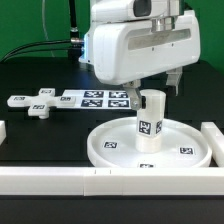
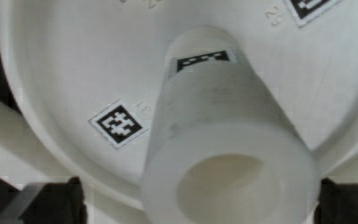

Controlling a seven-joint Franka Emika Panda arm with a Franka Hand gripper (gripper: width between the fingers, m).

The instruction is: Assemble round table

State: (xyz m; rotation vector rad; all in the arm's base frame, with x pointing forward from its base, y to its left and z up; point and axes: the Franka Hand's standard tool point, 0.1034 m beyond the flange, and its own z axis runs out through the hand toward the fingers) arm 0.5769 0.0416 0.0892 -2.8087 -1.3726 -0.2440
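Observation:
The large round disc lies flat on the black table near the front. The short thick cylinder stands upright on its middle, tags on its side. My gripper hangs right over the cylinder's top, with a finger showing to the exterior view's right of it. In the wrist view the cylinder rises from the disc between my dark fingertips, which stand wide apart with a gap on at least one side. The gripper is open around the cylinder's top. The cross-shaped piece lies at the exterior view's left.
The marker board lies behind the disc. White border blocks run along the front and at the exterior view's right and left. The arm's white body hides the space above the disc.

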